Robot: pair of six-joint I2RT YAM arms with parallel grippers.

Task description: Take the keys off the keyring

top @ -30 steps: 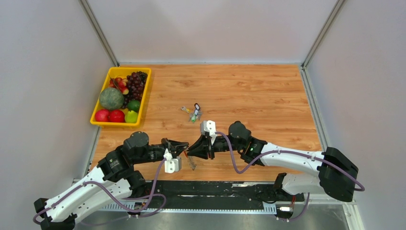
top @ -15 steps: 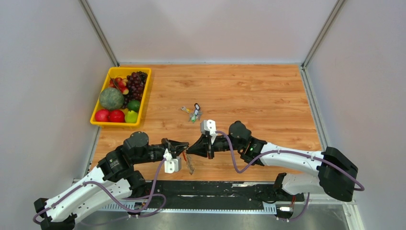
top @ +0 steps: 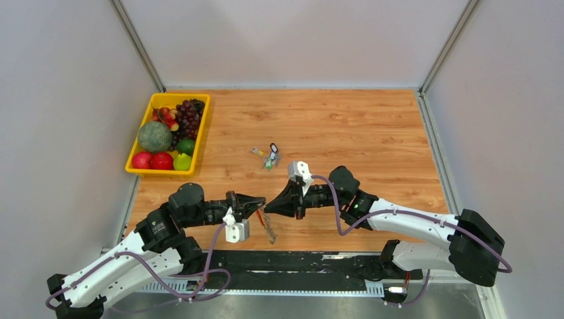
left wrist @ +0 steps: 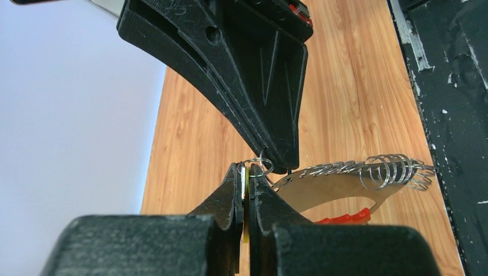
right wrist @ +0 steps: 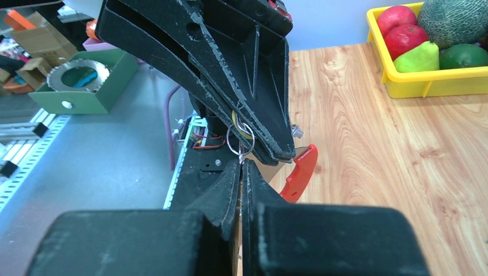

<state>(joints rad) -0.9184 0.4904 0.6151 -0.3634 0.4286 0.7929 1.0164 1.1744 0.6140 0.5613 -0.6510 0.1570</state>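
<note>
Keyring [right wrist: 300, 171], one red loop of keys [top: 269, 227], hangs clamped in left gripper [left wrist: 244, 170]; right gripper [right wrist: 241, 167] closed on it too.

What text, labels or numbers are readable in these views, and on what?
None legible in any view.
No stamping can be made out on the keys or the keyring.
The thin yellow piece in the left gripper is seen edge-on, nothing readable.
The small key cluster with coloured tags is too small to read.
The green box beyond the table edge shows no marking.
</note>
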